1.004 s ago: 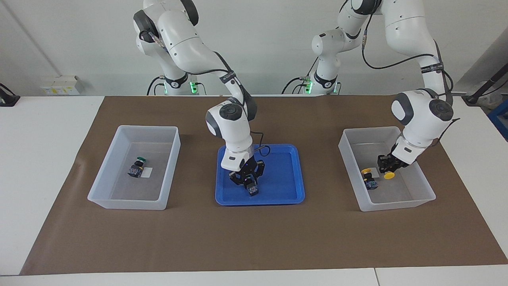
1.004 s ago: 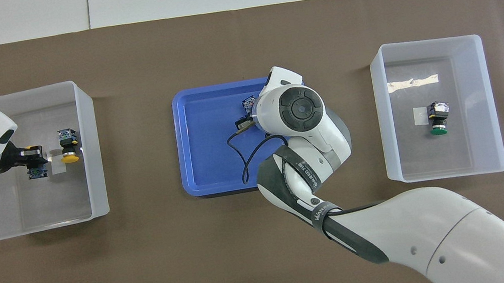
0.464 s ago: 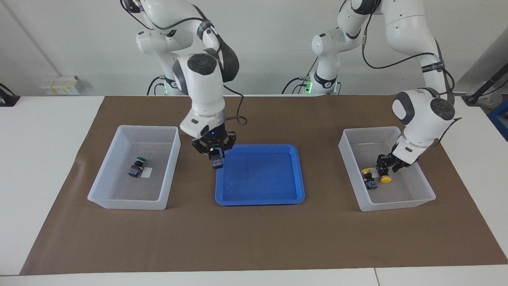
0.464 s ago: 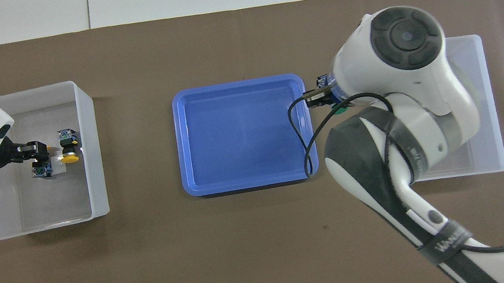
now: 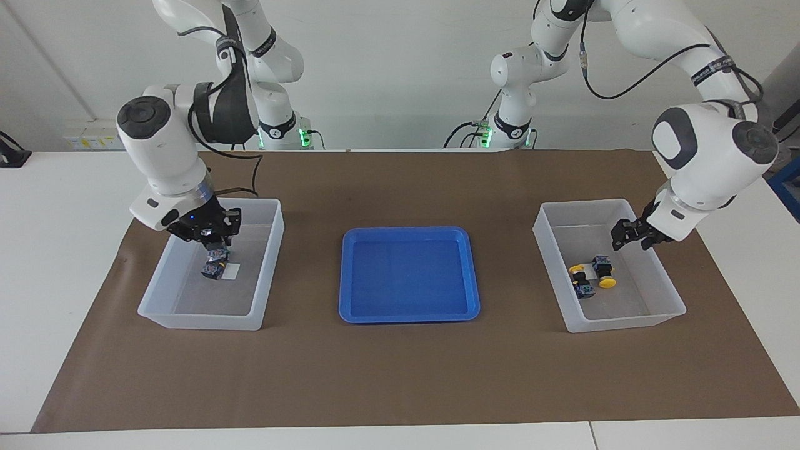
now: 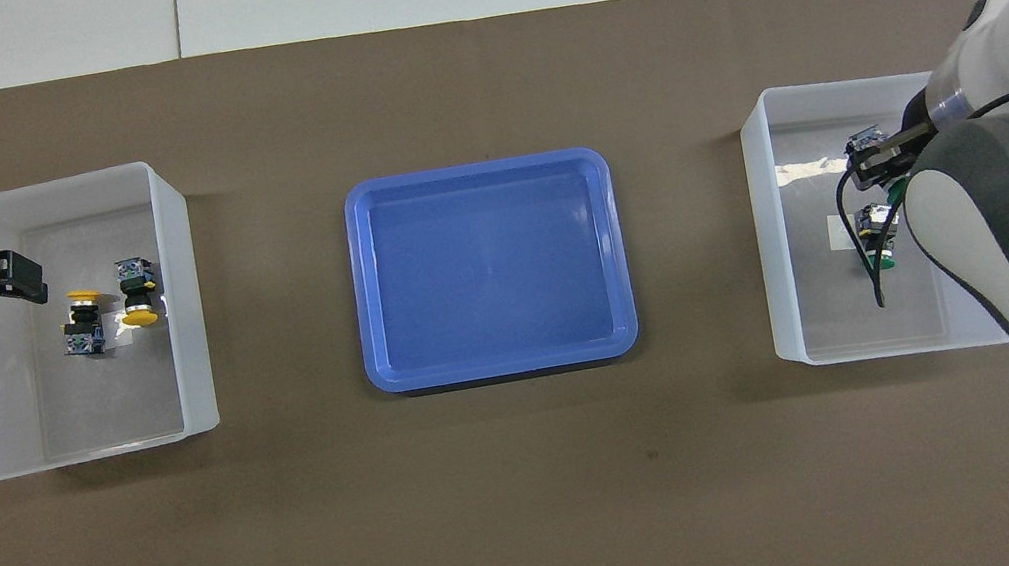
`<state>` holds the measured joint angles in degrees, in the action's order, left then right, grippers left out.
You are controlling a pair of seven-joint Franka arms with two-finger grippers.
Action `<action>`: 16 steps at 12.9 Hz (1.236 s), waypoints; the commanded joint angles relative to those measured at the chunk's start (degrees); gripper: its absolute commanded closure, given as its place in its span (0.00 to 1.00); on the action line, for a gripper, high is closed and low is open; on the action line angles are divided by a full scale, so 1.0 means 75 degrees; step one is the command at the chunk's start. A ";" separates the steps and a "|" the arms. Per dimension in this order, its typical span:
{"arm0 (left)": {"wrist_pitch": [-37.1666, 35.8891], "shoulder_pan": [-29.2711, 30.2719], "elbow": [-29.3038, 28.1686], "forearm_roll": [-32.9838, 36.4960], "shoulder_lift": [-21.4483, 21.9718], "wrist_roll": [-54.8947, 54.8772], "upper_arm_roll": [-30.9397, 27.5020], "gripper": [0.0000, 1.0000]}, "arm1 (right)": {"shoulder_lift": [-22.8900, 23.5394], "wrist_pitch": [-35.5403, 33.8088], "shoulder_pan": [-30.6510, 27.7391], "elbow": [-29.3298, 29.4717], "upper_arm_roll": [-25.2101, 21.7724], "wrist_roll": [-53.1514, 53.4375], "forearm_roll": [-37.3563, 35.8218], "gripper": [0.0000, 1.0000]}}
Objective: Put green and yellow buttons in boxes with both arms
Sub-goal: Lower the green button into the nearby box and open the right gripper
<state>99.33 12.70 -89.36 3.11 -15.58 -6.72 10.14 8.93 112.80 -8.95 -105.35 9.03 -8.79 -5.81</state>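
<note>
Yellow buttons (image 5: 590,275): two; boxes (image 5: 662,294): two

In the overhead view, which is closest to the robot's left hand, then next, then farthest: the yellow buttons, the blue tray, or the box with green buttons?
Counting from the left hand, which is over the edge of the yellow buttons' box:
1. Yellow buttons, just beside the hand, in the box at the left arm's end.
2. Blue tray, in the middle of the table.
3. Box with green buttons, at the right arm's end.
</note>
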 commanded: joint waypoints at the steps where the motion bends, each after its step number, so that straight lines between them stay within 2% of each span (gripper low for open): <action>1: -0.1789 -0.0461 0.1164 0.0042 0.0014 0.0180 -0.0086 0.30 | -0.0581 0.1245 -0.0178 -0.1606 0.0096 -0.0246 0.0142 1.00; 2: -0.2305 -0.0671 0.1632 0.0054 0.0038 0.0390 -0.0109 0.30 | -0.0547 0.1539 -0.0178 -0.1888 0.0096 -0.0223 0.0154 1.00; 4: -0.2930 -0.0989 0.2104 0.0112 0.0329 0.0731 -0.0122 0.30 | -0.0499 0.2358 -0.0166 -0.2497 0.0096 -0.0199 0.0818 1.00; 6: -0.3095 -0.0990 0.2083 0.0136 0.0588 0.0755 -0.0052 0.31 | -0.0453 0.2794 -0.0178 -0.2780 0.0096 -0.0269 0.0869 0.98; 7: -0.2922 -0.0990 0.2001 0.0136 0.0728 0.0767 -0.0028 0.31 | -0.0360 0.2819 -0.0224 -0.2804 0.0096 -0.0293 0.0869 0.91; 8: -0.2618 -0.0990 0.1560 0.0124 0.0938 0.0802 -0.0039 0.31 | -0.0347 0.2842 -0.0283 -0.2805 0.0096 -0.0316 0.0869 0.78; 10: -0.1741 -0.0990 0.0250 0.0124 0.1535 0.0837 -0.0028 0.31 | -0.0336 0.2843 -0.0307 -0.2770 0.0096 -0.0317 0.0869 0.06; 11: -0.1411 -0.1025 -0.0291 0.0124 0.1805 0.1104 -0.0016 0.31 | -0.0347 0.2831 -0.0330 -0.2688 0.0096 -0.0305 0.0904 0.00; 14: -0.1057 -0.1154 -0.1231 0.0124 0.2252 0.1271 -0.0016 0.30 | -0.0615 0.2644 -0.0319 -0.2045 0.0096 0.0010 0.0928 0.00; 16: -0.1068 -0.1166 -0.1328 0.0078 0.2335 0.1283 -0.0086 0.30 | -0.0896 0.2294 -0.0248 -0.1588 0.0073 0.0583 0.0904 0.00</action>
<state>89.47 4.48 -95.19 3.36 -1.60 2.26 10.60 4.68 133.07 -10.40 -119.85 9.17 -7.12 -0.13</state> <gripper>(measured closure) 0.295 0.000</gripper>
